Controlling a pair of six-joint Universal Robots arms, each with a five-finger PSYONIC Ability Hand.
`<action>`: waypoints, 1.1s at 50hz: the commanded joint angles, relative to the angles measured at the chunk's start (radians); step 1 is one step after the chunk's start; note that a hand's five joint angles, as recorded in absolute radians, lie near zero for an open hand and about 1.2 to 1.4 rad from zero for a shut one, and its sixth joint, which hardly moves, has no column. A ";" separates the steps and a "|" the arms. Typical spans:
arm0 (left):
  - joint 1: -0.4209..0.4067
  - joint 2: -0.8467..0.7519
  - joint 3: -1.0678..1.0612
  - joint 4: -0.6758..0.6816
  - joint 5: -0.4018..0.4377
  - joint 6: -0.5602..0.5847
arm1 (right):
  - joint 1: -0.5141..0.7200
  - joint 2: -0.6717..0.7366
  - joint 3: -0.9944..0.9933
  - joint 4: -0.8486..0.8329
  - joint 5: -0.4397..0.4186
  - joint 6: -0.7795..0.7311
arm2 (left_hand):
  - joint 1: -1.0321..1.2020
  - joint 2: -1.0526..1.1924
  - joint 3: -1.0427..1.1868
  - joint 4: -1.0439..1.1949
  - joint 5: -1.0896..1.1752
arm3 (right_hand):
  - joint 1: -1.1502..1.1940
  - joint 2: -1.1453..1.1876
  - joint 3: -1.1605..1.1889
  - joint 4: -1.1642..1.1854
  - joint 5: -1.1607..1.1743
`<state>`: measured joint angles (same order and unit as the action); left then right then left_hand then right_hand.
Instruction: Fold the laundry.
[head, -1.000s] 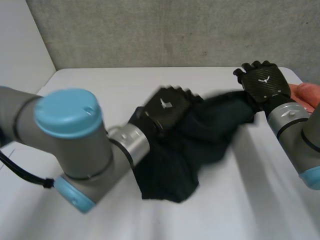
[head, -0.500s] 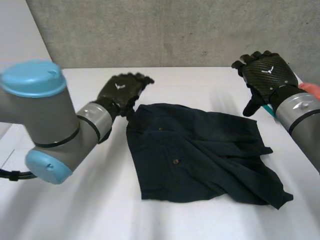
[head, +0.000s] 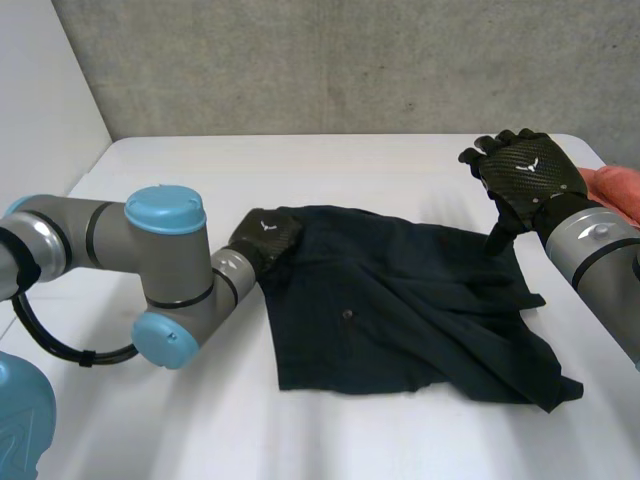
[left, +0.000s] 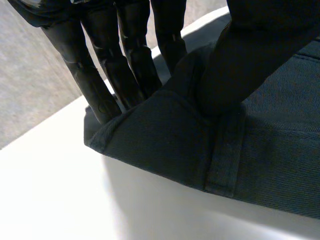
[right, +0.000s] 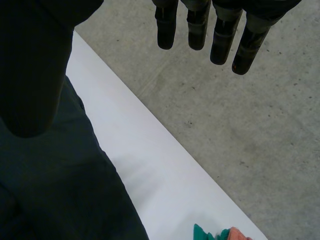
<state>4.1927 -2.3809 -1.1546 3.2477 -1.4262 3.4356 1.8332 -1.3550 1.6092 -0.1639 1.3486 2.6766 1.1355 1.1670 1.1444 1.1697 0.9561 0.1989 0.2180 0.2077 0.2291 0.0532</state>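
Pinches left corner of dark garment, probably shorts, between thumb and fingers of left hand. Holds right hand spread, empty, just above far right corner. Lies flat on table, long axis running roughly hand to hand.

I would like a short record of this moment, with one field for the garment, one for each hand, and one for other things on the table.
garment: dark blue garment, spread mostly flat on the white table, rumpled along its right side
left: left hand at the garment's far left corner, pinching the edge between thumb and fingers
right: right hand hovers over the far right corner, fingers straight, holding nothing
other: orange cloth at the table's right edge
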 joint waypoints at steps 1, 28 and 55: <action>0.023 0.045 0.049 0.075 -0.118 0.020 | 0.000 0.001 -0.002 0.000 0.001 0.000 | 0.261 0.229 0.252 0.227 0.266 | -0.024 -0.043 -0.033 -0.055 -0.053; -0.224 0.221 0.033 0.442 -0.036 -0.056 | -0.009 -0.007 -0.014 -0.002 0.050 0.006 | 0.261 0.229 0.252 0.227 0.266 | -0.024 -0.043 -0.033 -0.055 -0.053; -0.217 0.489 -0.186 0.213 0.089 -0.197 | -0.049 -0.006 -0.066 0.017 0.098 0.009 | -0.931 -0.962 -0.940 -0.965 -0.926 | -0.024 -0.043 -0.033 -0.055 -0.053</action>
<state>3.9234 -2.0375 -1.2933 3.4549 -1.3330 3.2873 1.7756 -1.3596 1.5551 -0.1608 1.4433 2.6831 0.2334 0.2246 0.2347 0.2277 0.0469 0.1989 0.2180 0.2077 0.2291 0.0532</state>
